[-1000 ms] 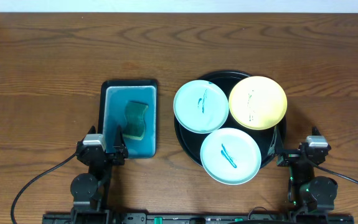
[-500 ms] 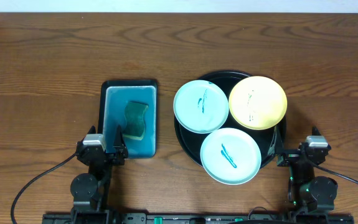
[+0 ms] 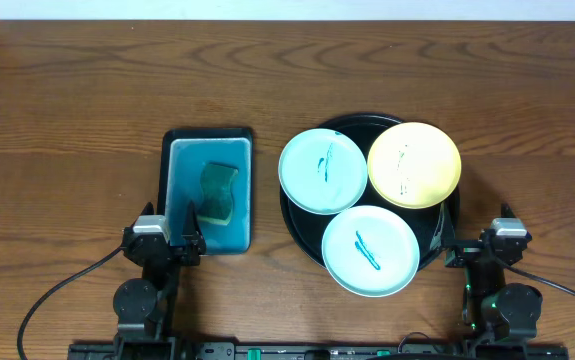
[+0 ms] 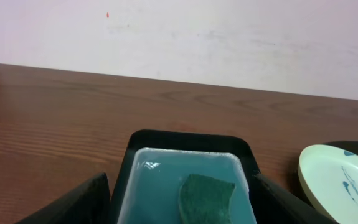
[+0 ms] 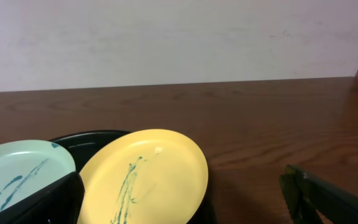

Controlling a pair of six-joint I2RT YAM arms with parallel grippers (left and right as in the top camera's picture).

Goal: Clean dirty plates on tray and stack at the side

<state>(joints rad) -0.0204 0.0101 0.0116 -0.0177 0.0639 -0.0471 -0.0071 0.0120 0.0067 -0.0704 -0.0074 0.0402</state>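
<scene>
On the black tray [image 3: 299, 228] all three plates lie exactly as a second ago: two mint plates [image 3: 324, 170] and the yellow plate [image 3: 414, 165], teal scribbles unwiped; nothing has shifted; the left gripper [image 3: 167, 243], by the basin [image 3: 164, 190] with its sponge [image 3: 219, 190], and the right gripper [image 3: 475, 245] both sit spread and empty; cleaning, I judge, is unstarted.

Left arm [image 3: 155, 262] and right arm [image 3: 497, 272]: black housings, grey block [image 3: 150, 227] at each wrist. Thin black cable [image 3: 57, 296] loops from each base. Green light [image 3: 488, 300] on right arm. Fingers [image 4: 79, 202] matt black
</scene>
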